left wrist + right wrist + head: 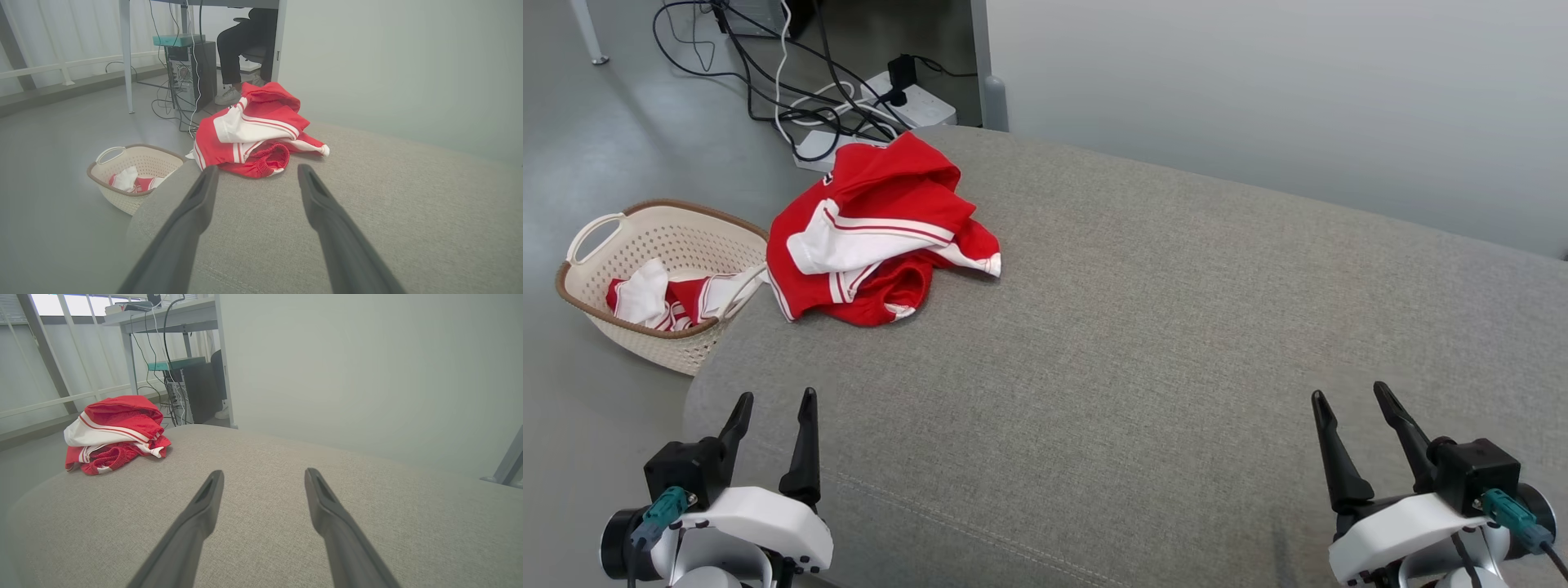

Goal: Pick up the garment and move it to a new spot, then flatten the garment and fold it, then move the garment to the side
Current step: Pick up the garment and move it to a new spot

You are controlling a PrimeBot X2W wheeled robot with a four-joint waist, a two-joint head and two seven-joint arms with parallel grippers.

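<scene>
1. Garment [874, 233]: red with white panels and stripes, crumpled in a heap at the far left corner of the grey upholstered cushion [1135, 327].
2. Left gripper [777, 396], right gripper [1348, 390]: both over the near edge, fingers spread wide and holding nothing, well apart from the garment with bare fabric between.
3. Power strips [915, 102], tangled cables [760, 82]: on the floor just beyond the garment.
4. Left wrist view adds a computer tower [192, 73] and a seated person's legs [237, 45]; right wrist view adds the desk [171, 318] top.
5. Laundry basket [654, 347]: cream, perforated, brown-rimmed, on the floor beside the cushion; it contains red-and-white clothing [670, 302].
</scene>
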